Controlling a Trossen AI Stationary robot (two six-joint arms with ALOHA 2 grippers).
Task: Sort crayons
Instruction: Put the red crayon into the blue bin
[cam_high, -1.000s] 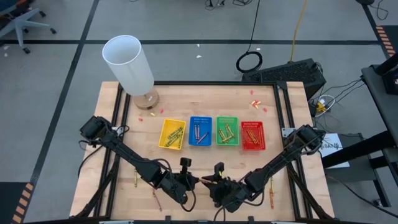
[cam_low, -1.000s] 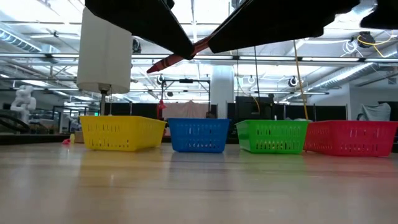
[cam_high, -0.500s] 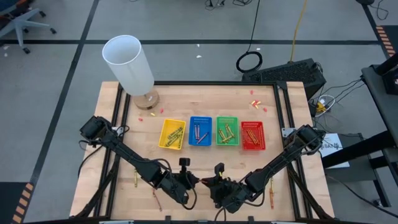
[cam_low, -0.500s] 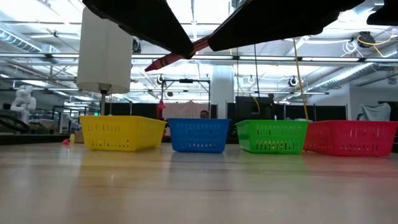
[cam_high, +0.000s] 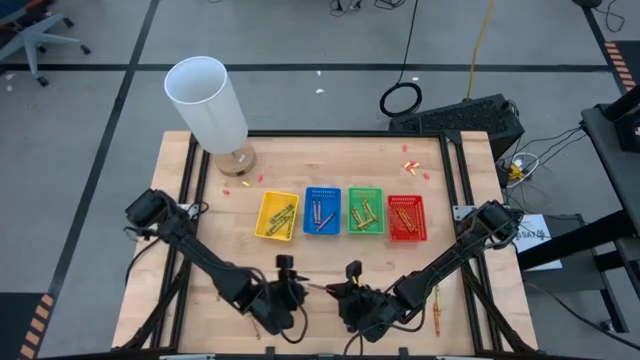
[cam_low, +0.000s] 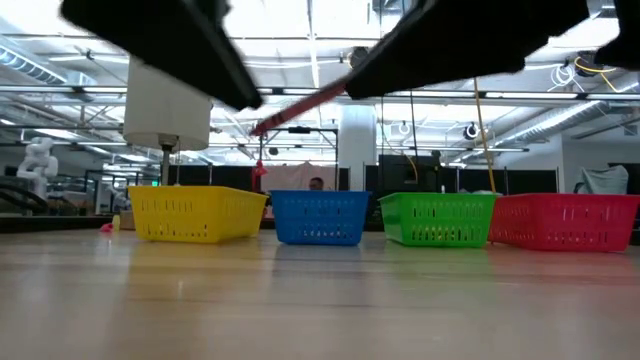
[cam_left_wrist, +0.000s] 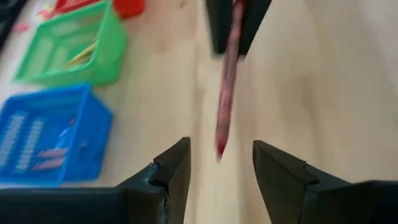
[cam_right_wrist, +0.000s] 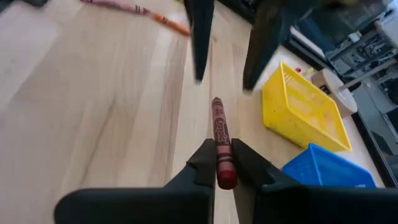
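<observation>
Now, low centre of the high view: right gripper clamped on a red crayon, its long axis pointing at the left gripper, whose fingers stand apart, empty, facing the tip.

One word only — "Crayola", printed lengthwise on the red crayon's wrapper.

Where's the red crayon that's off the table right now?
The red crayon is clamped in the right gripper above the table's near edge, in front of the trays, its free end pointing at the open left gripper.
</observation>
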